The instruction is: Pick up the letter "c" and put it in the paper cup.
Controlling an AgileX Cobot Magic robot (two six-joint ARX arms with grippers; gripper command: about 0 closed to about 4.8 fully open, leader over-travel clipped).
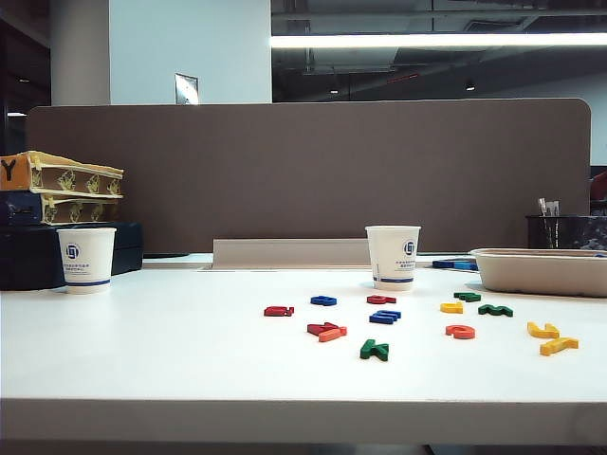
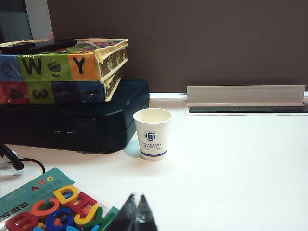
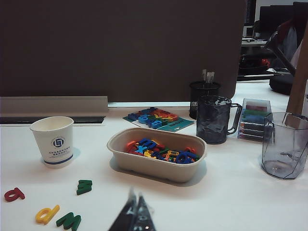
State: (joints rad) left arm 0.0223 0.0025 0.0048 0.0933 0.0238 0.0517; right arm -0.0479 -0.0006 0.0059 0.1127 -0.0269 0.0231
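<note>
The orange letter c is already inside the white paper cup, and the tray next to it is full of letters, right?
Not quite. The letter c still lies flat on the table, in front of the paper cup, as the exterior view shows. The tray does hold many letters, seen in the right wrist view. The left gripper and right gripper have their jaws shut, holding nothing.

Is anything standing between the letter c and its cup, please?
Nothing upright; a flat yellow letter lies near the path from the letter "c" to the paper cup. Left gripper and right gripper sit back, shut.
</note>
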